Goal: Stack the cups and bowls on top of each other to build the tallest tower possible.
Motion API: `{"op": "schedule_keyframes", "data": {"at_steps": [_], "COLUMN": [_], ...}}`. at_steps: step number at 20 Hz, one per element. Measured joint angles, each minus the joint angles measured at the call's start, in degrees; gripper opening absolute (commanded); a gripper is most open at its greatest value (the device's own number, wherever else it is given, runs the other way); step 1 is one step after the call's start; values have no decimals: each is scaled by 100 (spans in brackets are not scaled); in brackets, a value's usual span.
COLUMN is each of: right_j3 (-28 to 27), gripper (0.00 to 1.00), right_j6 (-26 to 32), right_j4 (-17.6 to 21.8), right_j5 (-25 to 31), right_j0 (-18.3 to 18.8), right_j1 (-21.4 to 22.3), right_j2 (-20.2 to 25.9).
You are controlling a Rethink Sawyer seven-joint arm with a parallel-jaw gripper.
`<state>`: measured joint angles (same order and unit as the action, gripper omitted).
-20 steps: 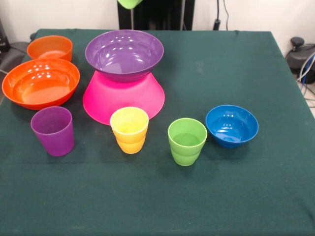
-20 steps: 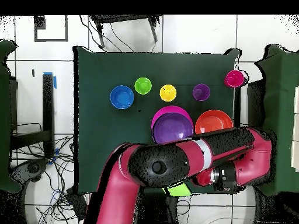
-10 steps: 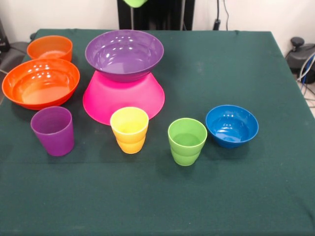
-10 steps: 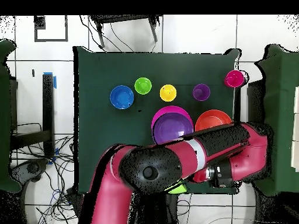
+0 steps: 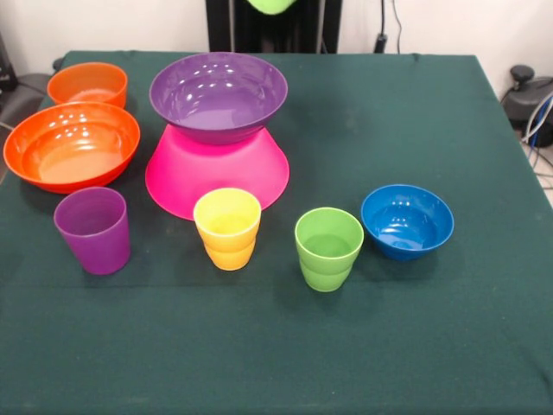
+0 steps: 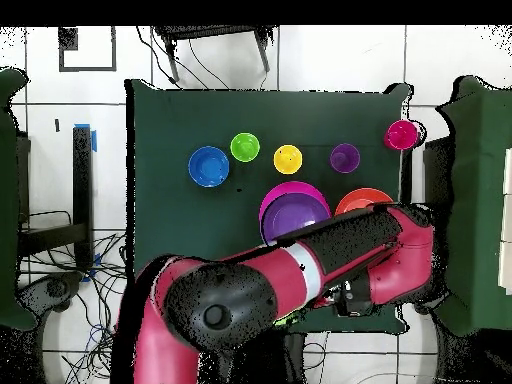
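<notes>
The tower is an upright purple bowl [image 5: 218,93] on an inverted pink bowl [image 5: 216,173], at the table's far middle; it also shows in the overhead view [image 6: 295,216]. A lime green bowl [image 5: 272,4] hangs in the air at the top edge, behind and right of the tower, held by my gripper, which is out of the picture. The purple cup [image 5: 92,229], yellow cup [image 5: 227,227] and green cup [image 5: 328,248] stand in a row in front. A blue bowl [image 5: 407,220] sits at the right. The pink cup [image 6: 401,134] stands at the table's corner.
A large orange bowl [image 5: 71,145] and a small orange bowl [image 5: 87,84] sit left of the tower. My arm [image 6: 330,250] lies across the robot's side of the table in the overhead view and covers part of the large orange bowl [image 6: 362,200].
The lime green bowl has moved right along the top edge of the front view. In the overhead view the arm has swung further over the table toward the tower.
</notes>
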<state>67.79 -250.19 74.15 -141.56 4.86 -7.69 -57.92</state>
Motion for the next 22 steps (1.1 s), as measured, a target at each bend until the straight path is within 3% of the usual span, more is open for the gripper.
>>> {"op": "schedule_keyframes", "data": {"at_steps": [4, 9, 10, 13, 18, 22], "right_j3": [196, 618, 817, 1003, 1404, 1472], "gripper": [0, 0, 0, 0, 0, 0], "right_j6": [-1, 0, -1, -1, -1, -1], "right_j4": [-79, -447, -588, -692, -929, -933], "right_j5": [504, 1458, 1800, 2092, 2777, 3008], "right_j0": [-360, -1064, -1383, -1713, -2772, -3274], "right_j1": [234, 721, 979, 1268, 2316, 2793], "right_j2": [-13, -138, -220, -317, -733, -932]}}
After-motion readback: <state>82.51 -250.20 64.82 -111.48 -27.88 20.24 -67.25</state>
